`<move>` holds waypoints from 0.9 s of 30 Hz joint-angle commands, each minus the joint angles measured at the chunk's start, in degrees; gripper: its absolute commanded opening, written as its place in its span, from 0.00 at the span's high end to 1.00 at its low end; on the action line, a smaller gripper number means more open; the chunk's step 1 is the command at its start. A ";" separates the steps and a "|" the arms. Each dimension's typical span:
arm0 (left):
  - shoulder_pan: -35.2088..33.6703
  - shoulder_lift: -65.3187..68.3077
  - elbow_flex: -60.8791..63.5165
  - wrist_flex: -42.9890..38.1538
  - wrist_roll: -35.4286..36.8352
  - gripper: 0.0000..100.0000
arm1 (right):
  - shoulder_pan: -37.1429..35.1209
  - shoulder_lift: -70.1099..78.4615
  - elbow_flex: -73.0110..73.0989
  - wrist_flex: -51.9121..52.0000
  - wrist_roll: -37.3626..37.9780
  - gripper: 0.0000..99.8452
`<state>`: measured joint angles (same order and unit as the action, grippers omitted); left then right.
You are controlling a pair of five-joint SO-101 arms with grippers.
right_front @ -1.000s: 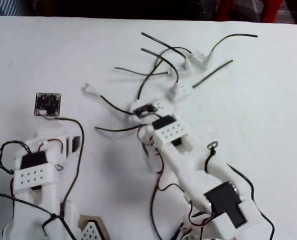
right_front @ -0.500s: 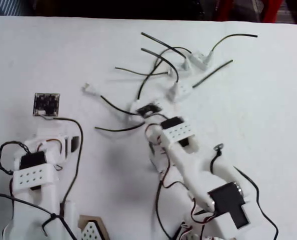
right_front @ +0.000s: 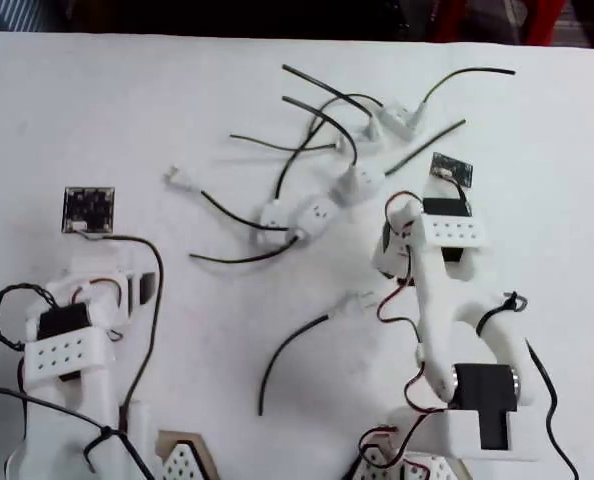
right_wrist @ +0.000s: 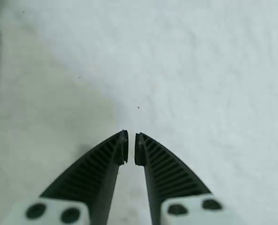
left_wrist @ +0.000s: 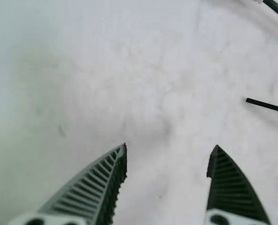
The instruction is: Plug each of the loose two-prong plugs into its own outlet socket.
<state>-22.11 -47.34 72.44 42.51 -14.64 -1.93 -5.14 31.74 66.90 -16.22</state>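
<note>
While the left gripper (left_wrist: 170,151) is held spread at lower centre, the right gripper (right_wrist: 131,143) is seen drawn together.

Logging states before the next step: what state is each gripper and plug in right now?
left gripper: open, empty.
right gripper: shut, empty.
plug with curved wire: lying loose, unplugged.
small plug: lying loose, apart from the others.
connector cluster: mated or not, cannot tell.

White table (right_front: 87,100) with loose corded plugs (right_front: 361,300) and sockets (right_front: 318,213)
</note>
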 commanded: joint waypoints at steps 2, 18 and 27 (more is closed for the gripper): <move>-0.31 -1.01 -0.18 -1.14 -0.26 0.72 | -0.75 -3.03 -2.81 -0.22 21.10 0.98; -0.31 -1.01 -0.18 -1.14 -0.26 0.72 | -18.24 -8.40 -2.99 12.53 61.27 0.81; -0.31 -1.01 -0.18 -1.14 -0.26 0.72 | -19.21 7.69 -9.05 12.97 70.42 0.77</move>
<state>-22.11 -47.34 72.44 42.51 -14.64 -21.27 -0.04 26.29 79.21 52.62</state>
